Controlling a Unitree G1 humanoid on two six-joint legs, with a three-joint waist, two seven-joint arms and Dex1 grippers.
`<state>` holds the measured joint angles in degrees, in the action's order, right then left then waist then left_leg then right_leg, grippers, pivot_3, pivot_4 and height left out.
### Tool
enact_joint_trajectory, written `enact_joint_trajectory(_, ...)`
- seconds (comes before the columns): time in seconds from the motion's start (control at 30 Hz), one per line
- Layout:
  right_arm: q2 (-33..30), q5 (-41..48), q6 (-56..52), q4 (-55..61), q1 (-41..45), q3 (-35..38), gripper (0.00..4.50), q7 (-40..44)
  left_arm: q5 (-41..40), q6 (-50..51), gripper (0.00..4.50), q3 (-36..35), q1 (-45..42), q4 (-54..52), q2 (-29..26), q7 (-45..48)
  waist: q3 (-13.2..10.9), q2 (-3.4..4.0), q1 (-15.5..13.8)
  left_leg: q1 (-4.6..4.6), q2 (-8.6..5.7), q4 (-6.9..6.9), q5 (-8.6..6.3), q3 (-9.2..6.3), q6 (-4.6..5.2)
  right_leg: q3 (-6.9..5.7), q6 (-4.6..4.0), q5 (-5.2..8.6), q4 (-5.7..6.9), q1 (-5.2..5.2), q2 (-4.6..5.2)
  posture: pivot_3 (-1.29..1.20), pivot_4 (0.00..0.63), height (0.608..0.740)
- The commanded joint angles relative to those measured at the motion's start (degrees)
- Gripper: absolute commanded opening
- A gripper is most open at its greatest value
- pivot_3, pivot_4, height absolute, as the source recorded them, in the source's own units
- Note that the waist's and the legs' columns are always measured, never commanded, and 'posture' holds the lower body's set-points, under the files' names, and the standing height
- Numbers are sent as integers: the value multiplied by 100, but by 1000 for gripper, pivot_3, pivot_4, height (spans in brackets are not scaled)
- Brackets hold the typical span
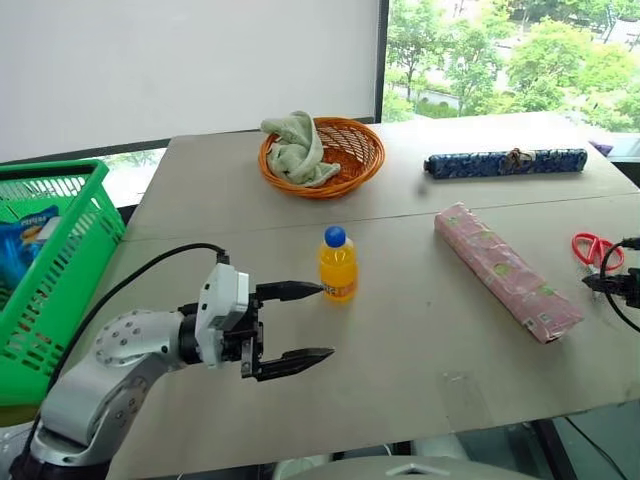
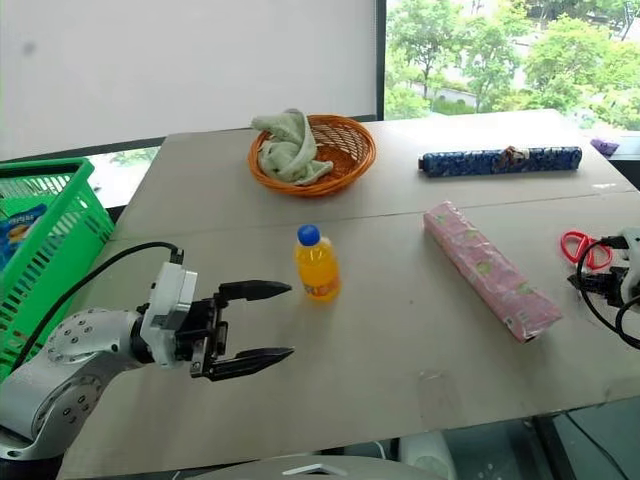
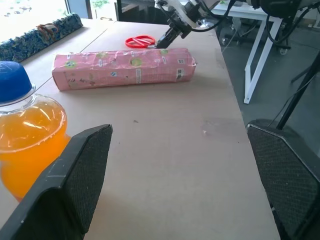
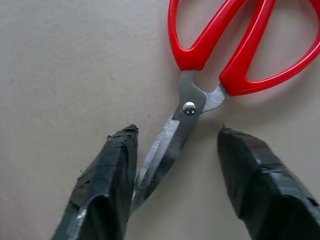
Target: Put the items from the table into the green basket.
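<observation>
The table (image 1: 420,350) carries several loose items. The bottle (image 1: 338,265) of orange drink, blue-capped, stands upright near the middle. The pink package (image 1: 505,271) lies flat to its right, angled from far-left to near-right. The scissors (image 1: 596,248) lie near the right edge, just beyond the package's near end, their red handles toward the far side.

The green basket (image 1: 70,265) sits at the left edge of the table, well apart from the bottle; a blue packet (image 1: 25,240) shows inside it.

The left gripper (image 1: 298,322) hangs over the table on the near side, pointing to the right, its two black fingers (image 1: 292,291) spread wide apart and empty. The bottle stands just beyond and to the right of the far finger; in the left wrist view it appears just beside that finger (image 3: 75,185), and contact cannot be judged.

The right gripper (image 4: 177,172) is down at the scissors with its fingers apart. In the right wrist view the steel blades lie between the two fingers (image 4: 107,185), the blade tip close against one of them, and nothing is clamped.

On the far side stand an orange wicker bowl (image 1: 345,150) with a pale green cloth (image 1: 297,150) draped in it, and to the right a long dark blue roll (image 1: 505,162).
</observation>
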<state>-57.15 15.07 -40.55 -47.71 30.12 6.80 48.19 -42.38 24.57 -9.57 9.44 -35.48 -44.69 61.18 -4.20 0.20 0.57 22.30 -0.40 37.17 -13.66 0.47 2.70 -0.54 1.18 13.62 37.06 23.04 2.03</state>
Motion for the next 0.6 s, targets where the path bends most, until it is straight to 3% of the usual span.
enact_joint_trajectory(0.03,-314,52,189,192,-78,354,4427,195,-173,-5,4500,-158,14,-269,69,-198,1,2,-10,0,0,3,0,1,0,1,3,-2,1,0,0,26,4,740)
enact_joint_trajectory(0.13,-513,682,-188,1395,-843,1139,4427,661,-271,104,4500,-179,-11,-260,174,-476,8,9,-58,-2,1,5,-2,10,4,11,10,-6,1,0,1,8,0,740)
enact_joint_trajectory(0.2,-455,1272,-459,2992,-1785,1919,4427,1028,-179,227,4500,-124,-55,-195,187,-671,15,15,-117,-6,3,5,-6,19,10,20,23,-13,4,0,0,-10,0,740)
enact_joint_trajectory(0.3,-61,2074,-1146,5354,-2847,2843,4427,912,-28,215,4500,38,-202,-35,235,-727,28,21,-86,-24,24,4,-11,39,14,38,36,-18,9,-3,-16,-57,0,740)
enact_joint_trajectory(0.47,642,2701,-1684,7518,-3486,3203,4427,90,232,116,4500,326,-561,259,297,-637,42,-3,27,-49,51,18,-13,50,10,39,13,-5,12,-24,-23,-95,0,740)
enact_joint_trajectory(0.6,1243,2809,-1501,8849,-3945,2962,4427,-495,321,184,4500,617,-1001,387,265,-460,54,-19,111,-49,52,25,-13,74,10,44,13,-5,6,-24,-7,-131,0,740)
